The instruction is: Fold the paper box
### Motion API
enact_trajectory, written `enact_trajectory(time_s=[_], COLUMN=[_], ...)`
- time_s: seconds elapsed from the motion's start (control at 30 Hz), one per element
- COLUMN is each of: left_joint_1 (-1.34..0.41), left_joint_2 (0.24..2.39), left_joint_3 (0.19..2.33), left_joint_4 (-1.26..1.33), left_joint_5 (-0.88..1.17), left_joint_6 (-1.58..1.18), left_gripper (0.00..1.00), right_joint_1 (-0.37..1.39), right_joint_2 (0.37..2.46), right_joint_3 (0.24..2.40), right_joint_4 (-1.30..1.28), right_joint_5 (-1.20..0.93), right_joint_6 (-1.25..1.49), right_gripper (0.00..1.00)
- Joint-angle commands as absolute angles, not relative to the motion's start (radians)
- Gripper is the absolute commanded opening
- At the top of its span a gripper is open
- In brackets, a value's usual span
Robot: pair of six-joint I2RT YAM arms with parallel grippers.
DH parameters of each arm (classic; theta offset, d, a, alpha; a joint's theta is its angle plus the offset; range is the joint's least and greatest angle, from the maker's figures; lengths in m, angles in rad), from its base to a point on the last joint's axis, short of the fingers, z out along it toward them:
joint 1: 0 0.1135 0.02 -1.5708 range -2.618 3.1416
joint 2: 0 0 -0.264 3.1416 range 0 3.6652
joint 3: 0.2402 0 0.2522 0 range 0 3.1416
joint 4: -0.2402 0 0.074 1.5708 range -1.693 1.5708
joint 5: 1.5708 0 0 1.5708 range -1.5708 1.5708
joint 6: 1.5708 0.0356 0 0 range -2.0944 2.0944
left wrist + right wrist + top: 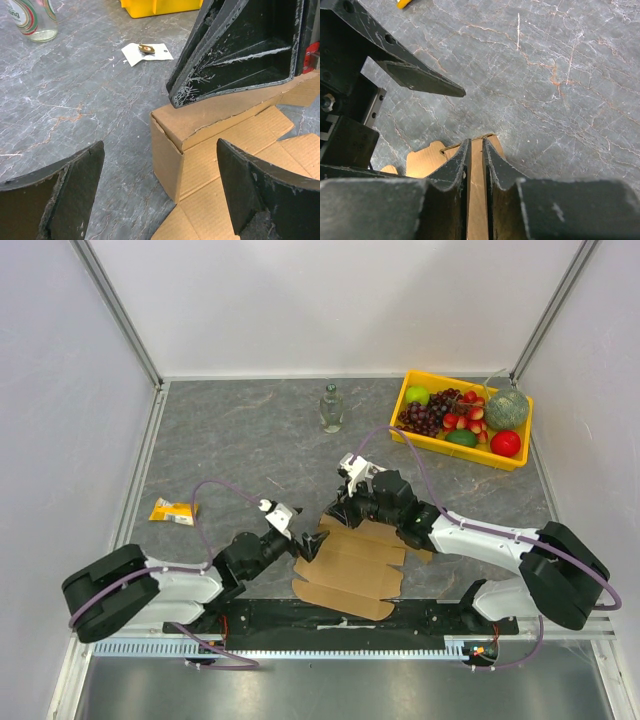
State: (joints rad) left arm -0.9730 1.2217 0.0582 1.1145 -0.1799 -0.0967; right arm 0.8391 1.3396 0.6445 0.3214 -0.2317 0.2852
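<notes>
Grey marbled surface fills every view, with pale panels behind it. On it, the right hand is closed on a thin upright wall of the box, the cardboard pinched edge-on between its fingers. The left hand stands wide open and holds nothing; its fingers sit either side of that raised wall's corner, apart from it. The box lies at the near edge between the two arms, mostly a flat sheet, with this one wall folded up at its far left end. It looks light and fairly stiff, likely to bend cleanly only along its scored creases, and its thin edges could crush or tear under a hard pinch. Being so light, the sheet would probably slide on the smooth stone, so one hand should keep it pinned. The best hold seems to be a flap's free edge, near its middle and away from the crease. Farther out stand a bottle and a tray of fruit, well apart from the box, and a packet off to the left.
</notes>
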Motion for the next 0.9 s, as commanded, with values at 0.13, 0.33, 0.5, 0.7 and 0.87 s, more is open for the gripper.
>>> enact_trajectory(time_s=[0.13,0.33,0.5,0.7,0.87], left_joint_1=[-0.977,-0.979,-0.977,-0.979,-0.977], left_joint_2=[0.994,0.792,0.671,0.609,0.601], left_joint_3=[0.026,0.002,0.002,0.002,0.002], left_joint_4=[0.852,0.729,0.634,0.592,0.589], left_joint_5=[-0.14,-0.124,-0.169,-0.224,-0.245], left_joint_6=[-0.126,-0.167,-0.182,-0.212,-0.219], left_gripper=[0.99,0.98,0.97,0.9,0.86], right_joint_1=[0.856,0.873,0.885,0.908,0.926], right_joint_2=[1.325,1.322,1.318,1.318,1.322], right_joint_3=[0.629,0.614,0.594,0.575,0.566], right_joint_4=[0.365,0.364,0.364,0.348,0.336], right_joint_5=[-0.249,-0.242,-0.241,-0.218,-0.192], right_joint_6=[0.305,0.305,0.298,0.279,0.268], right_gripper=[0.18,0.16,0.15,0.15,0.15])
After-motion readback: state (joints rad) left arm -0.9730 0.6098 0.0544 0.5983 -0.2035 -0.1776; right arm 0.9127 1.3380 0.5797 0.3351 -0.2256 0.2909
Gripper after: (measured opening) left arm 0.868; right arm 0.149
